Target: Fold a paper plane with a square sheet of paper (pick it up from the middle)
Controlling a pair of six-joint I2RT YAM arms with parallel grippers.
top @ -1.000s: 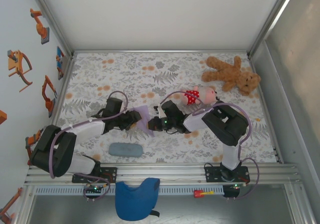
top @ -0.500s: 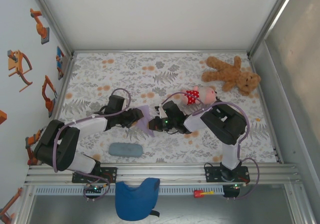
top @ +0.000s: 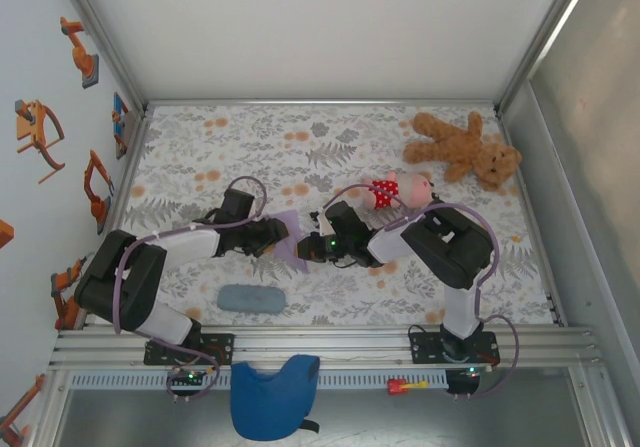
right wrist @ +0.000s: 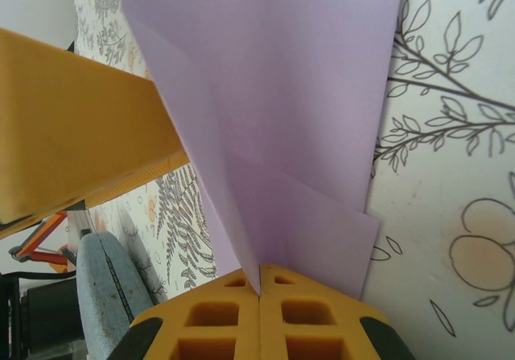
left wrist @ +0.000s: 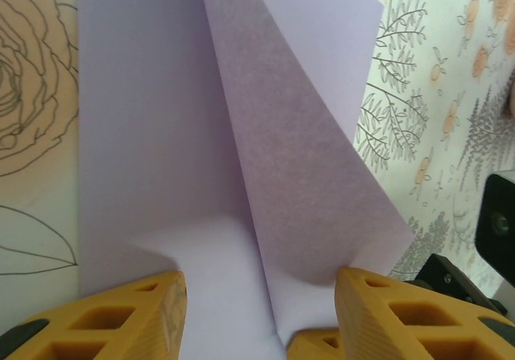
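Note:
The square sheet of paper [top: 289,231], pale lavender, lies mid-table between both grippers, creased into a pointed shape with one flap standing up. In the left wrist view the paper [left wrist: 161,134] spreads flat on the left while its folded flap rises to the right. My left gripper [left wrist: 259,283] is open, its yellow fingers [left wrist: 121,320] spread over the sheet's near part. My right gripper [right wrist: 259,289] is shut on the paper's [right wrist: 282,94] raised fold, which is pinched between the closed pads. In the top view the left gripper [top: 271,235] and right gripper [top: 308,250] face each other across the sheet.
A grey-blue oblong pad [top: 251,299] lies near the front, left of centre. A small red-dotted doll [top: 400,189] sits just behind the right arm, and a brown teddy bear [top: 465,149] lies at the back right. A blue cloth piece [top: 272,397] hangs over the front rail.
The left arm has edged right and slightly back, bringing its gripper further over the paper. The right gripper has kept its place, still pinching the fold.

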